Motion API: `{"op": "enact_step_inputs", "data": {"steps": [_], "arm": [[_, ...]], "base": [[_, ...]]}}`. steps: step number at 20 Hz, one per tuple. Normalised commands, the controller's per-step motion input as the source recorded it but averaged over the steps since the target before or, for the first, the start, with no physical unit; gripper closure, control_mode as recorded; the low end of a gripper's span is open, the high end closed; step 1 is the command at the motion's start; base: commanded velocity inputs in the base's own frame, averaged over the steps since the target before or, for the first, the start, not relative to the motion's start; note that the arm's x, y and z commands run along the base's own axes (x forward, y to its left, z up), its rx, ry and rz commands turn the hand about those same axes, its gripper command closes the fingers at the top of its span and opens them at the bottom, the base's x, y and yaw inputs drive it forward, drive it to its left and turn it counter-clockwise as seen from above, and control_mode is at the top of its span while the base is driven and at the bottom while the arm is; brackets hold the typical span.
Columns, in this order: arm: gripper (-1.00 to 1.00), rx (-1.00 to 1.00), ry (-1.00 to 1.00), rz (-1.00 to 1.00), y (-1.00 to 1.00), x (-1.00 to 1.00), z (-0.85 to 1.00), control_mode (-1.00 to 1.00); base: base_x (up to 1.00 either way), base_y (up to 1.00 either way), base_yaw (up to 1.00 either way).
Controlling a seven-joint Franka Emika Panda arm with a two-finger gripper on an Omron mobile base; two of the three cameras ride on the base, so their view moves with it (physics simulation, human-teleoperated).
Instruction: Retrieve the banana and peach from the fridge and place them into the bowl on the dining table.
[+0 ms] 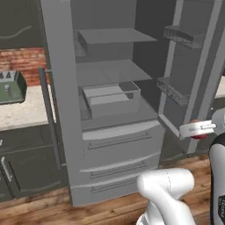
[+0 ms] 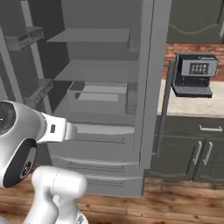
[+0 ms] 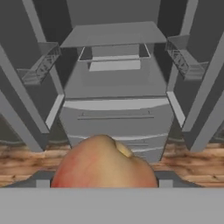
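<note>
- Hand view: the peach [image 3: 104,162] is seen pressed close against the camera, between the gripper's fingers, so the gripper is judged to be clamped on it; the finger tips themselves are seen on either side of the fruit.
- In the left base view a red patch of the peach [image 1: 200,135] is glimpsed just under the gripper [image 1: 196,130], which is held in the air in front of the open fridge [image 1: 66,88], outside its shelves.
- The hold cannot be checked directly: how far the fruit is seated between the fingers is not shown. A round, smooth fruit could be squeezed out if it is held only near the tips, and a fast swing or a sudden stop of the base would be the likely cause.
- Both fridge doors are seen standing open to either side in the hand view; a door shelf [image 1: 176,90] is close to the arm's right, and could be struck if the arm is turned before it is drawn back.
- The banana, the bowl and the dining table are not located from here, so the route to the table has to be judged later.
- A dropped peach would be expected to roll away across the wooden floor [image 2: 183,205].
</note>
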Motion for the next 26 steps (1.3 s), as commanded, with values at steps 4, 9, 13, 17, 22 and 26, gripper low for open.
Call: {"op": "enact_step_inputs", "data": {"steps": [4,9,13,17,22,26], "arm": [[1.0,0.0,0.0,0.0,0.0,0.0,0.0,1.0],[1.0,0.0,0.0,0.0,0.0,0.0,0.0,1.0],[1.0,0.0,0.0,0.0,0.0,0.0,0.0,1.0],[1.0,0.0,0.0,0.0,0.0,0.0,0.0,1.0],[1.0,0.0,0.0,0.0,0.0,0.0,0.0,1.0],[1.0,0.0,0.0,0.0,0.0,0.0,0.0,1.0]], "base": [[-0.14,0.0,-0.39],[-0.15,0.0,-0.51],[-0.2,0.0,-0.57],[-0.19,-0.01,-0.57],[-0.09,-0.11,-0.58],[-0.09,-0.16,-0.62]]}}
